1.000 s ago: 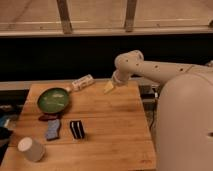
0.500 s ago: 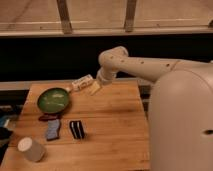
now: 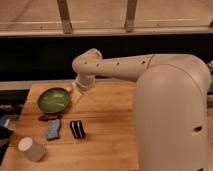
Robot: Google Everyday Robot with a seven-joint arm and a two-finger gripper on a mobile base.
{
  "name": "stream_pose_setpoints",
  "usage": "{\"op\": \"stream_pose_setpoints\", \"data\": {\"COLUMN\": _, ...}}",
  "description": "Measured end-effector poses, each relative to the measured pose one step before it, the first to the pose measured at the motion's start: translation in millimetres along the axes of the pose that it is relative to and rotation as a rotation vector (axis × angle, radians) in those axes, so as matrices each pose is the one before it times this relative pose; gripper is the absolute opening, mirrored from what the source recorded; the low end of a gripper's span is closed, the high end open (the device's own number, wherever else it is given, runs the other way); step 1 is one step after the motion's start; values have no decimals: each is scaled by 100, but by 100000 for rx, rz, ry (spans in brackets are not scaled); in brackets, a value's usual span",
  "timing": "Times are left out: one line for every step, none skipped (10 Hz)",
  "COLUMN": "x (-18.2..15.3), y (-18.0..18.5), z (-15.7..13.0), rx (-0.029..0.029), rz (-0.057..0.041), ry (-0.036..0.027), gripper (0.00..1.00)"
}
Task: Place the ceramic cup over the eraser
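Observation:
The off-white ceramic cup [image 3: 32, 148] sits at the front left corner of the wooden table [image 3: 107, 137], and looks tipped. The black striped eraser [image 3: 77, 129] lies near the table's middle left, to the right of the cup and farther back. My gripper [image 3: 76, 93] hangs from the pale arm [image 3: 120, 65] over the back left of the table, just right of the green dish [image 3: 54, 99]. It is well behind the eraser and far from the cup.
A blue-grey pad [image 3: 53, 129] lies just left of the eraser. A small reddish-brown thing [image 3: 47, 117] lies at the dish's front edge. My large pale body [image 3: 172, 115] fills the right side. A dark ledge and window rail run behind the table.
My arm has swung left along the back of the table, from the back right to beside the green dish. The cup, eraser and pad have not moved.

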Motion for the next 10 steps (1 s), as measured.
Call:
{"op": "stream_pose_setpoints", "data": {"x": 208, "y": -260, "z": -50, "rx": 168, "rz": 441, "ry": 57, "gripper": 80}}
{"op": "stream_pose_setpoints", "data": {"x": -12, "y": -5, "z": -9, "rx": 7, "rz": 7, "ry": -23, "gripper": 80}}
{"op": "stream_pose_setpoints", "data": {"x": -169, "y": 196, "z": 56, "rx": -188, "rz": -385, "ry": -25, "gripper": 80}}
{"op": "stream_pose_setpoints", "data": {"x": -27, "y": 13, "z": 10, "rx": -134, "rz": -67, "ry": 4, "gripper": 80}}
{"op": "stream_pose_setpoints", "data": {"x": 18, "y": -41, "z": -128, "rx": 1058, "rz": -1224, "ry": 639, "gripper": 80}}
{"op": "stream_pose_setpoints", "data": {"x": -503, "y": 614, "z": -76, "rx": 453, "rz": -2661, "ry": 168, "gripper": 80}}
{"op": "stream_pose_setpoints", "data": {"x": -1122, "y": 1547, "z": -90, "rx": -231, "rz": -5435, "ry": 100, "gripper": 80}}
{"op": "stream_pose_setpoints", "data": {"x": -874, "y": 1588, "z": -146, "rx": -98, "rz": -4143, "ry": 202, "gripper": 80}}
{"op": "stream_pose_setpoints", "data": {"x": -924, "y": 1945, "z": -357, "rx": -121, "rz": -4696, "ry": 12, "gripper": 80}}
{"op": "stream_pose_setpoints", "data": {"x": -995, "y": 2055, "z": -380, "rx": 50, "rz": -4772, "ry": -48, "gripper": 80}}
